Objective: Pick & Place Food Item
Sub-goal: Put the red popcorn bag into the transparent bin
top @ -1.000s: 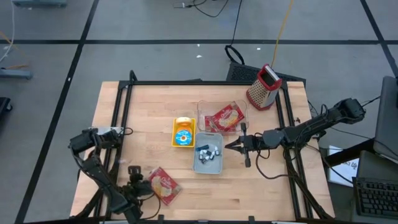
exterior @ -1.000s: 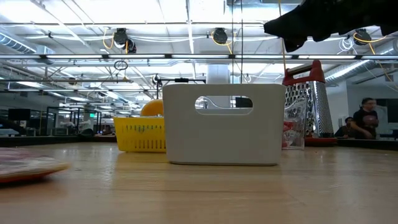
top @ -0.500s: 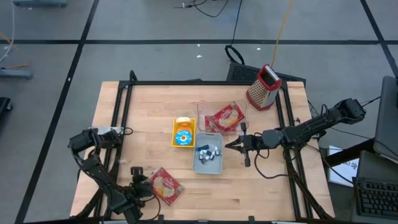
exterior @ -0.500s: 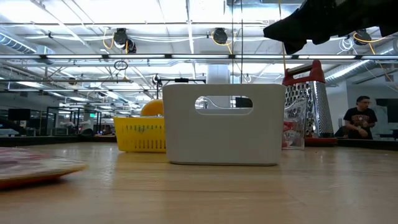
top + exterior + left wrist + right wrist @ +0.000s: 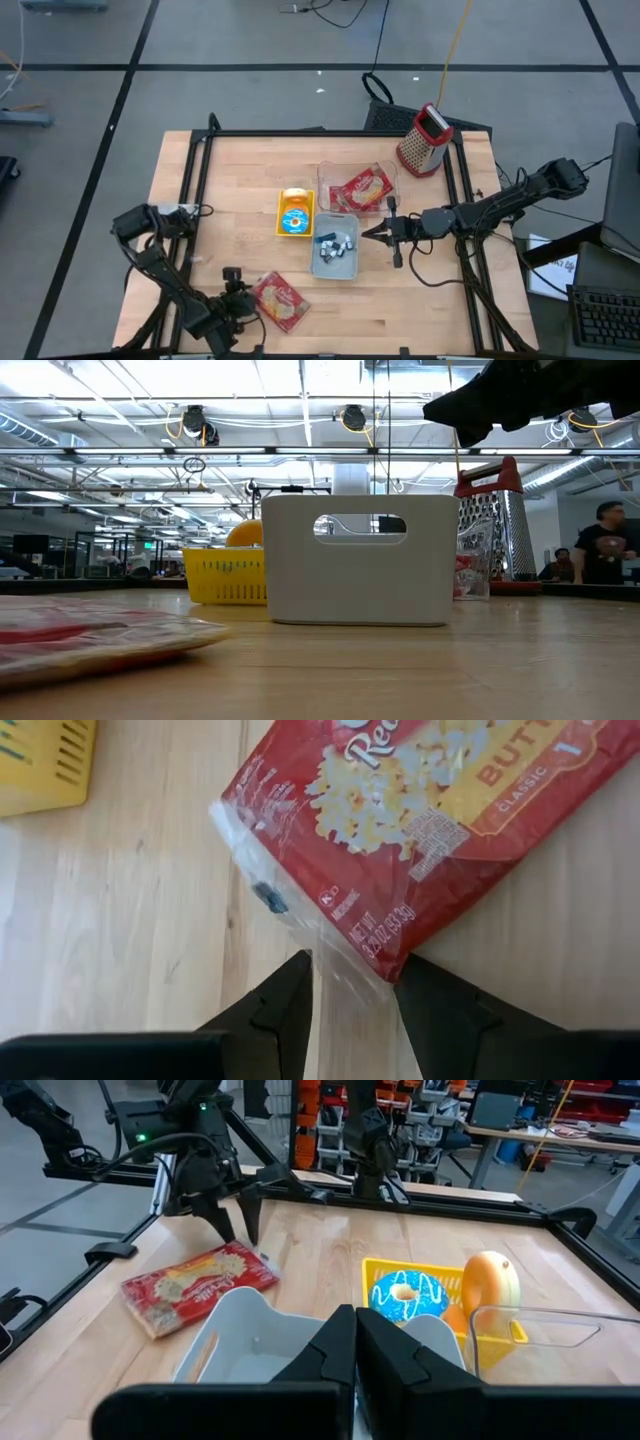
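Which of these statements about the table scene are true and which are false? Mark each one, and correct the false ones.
1. The left gripper has the clear edge of the popcorn bag between its fingers. True.
2. The cheese grater lies flat on its side. False: it stands upright near the table's far right corner.
3. A second popcorn bag lies in the clear container. True.
4. The right gripper holds a doughnut. False: it is shut on nothing, hovering beside the white bin.
5. The blue-iced doughnut sits in the yellow basket. True.
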Robot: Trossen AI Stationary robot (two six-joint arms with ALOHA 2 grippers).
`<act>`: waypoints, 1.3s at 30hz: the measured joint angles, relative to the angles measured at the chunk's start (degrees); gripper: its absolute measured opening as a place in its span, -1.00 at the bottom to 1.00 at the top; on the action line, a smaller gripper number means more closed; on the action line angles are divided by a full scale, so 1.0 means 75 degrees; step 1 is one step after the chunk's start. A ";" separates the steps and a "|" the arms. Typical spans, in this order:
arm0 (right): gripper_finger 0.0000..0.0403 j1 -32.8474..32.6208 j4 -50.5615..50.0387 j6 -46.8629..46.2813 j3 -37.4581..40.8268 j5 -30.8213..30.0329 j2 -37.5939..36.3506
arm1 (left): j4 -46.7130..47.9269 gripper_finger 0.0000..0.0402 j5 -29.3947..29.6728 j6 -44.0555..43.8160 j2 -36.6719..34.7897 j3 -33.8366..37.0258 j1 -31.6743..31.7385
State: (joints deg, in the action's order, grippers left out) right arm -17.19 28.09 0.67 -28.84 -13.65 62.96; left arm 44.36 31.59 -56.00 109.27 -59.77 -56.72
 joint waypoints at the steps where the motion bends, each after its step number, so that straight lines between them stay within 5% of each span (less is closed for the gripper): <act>1: -1.00 0.0000 -0.0003 0.0000 0.0000 0.0000 0.0003 | -0.0115 -0.27 0.0015 0.0025 -0.0003 0.0048 0.0047; 7: -1.00 0.0002 -0.0006 0.0000 0.0000 -0.0001 0.0003 | -0.0514 -0.39 0.0122 -0.0277 0.0001 0.0181 0.0331; 14: -1.00 0.0003 -0.0008 0.0000 0.0000 0.0000 0.0003 | -0.0878 -0.94 0.0135 -0.0400 0.0017 0.0193 0.0618; 22: -1.00 0.0003 -0.0008 -0.0111 0.0000 0.0000 0.0003 | -0.0731 -0.92 -0.0280 -0.1167 0.0017 0.0205 0.0716; 27: -1.00 0.0003 -0.0011 -0.0201 0.0000 0.0003 0.0003 | 0.0207 -0.92 -0.1018 -0.3202 0.0000 0.0153 0.0724; 39: -1.00 0.0003 -0.0008 -0.0201 0.0003 0.0023 0.0003 | 0.0700 -0.99 -0.0585 -0.4403 -0.0879 0.0280 0.0649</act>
State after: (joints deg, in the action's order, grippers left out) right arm -17.17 28.03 -0.84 -28.82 -13.47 62.98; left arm 49.61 27.20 -89.03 102.68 -57.67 -51.85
